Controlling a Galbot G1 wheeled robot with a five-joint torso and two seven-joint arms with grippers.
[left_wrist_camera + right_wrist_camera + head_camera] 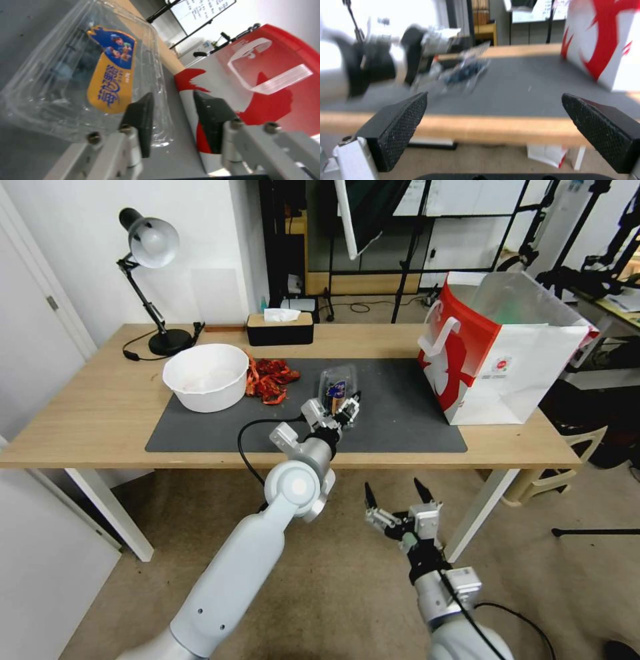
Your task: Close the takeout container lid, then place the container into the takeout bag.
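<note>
Lid-closing step, judging by pose: left gripper (341,410) parted at takeout container (337,385), lid (110,75) down. Right gripper (399,498) spread, moving. Next: firm press-down.

My left arm reaches forward over the tabletop's near edge, its gripper (341,410) above the mat with fingers (140,117) parted. My right gripper (397,497) is just in front of the near edge, fingers (398,125) spread wide, pointing forward.
</note>
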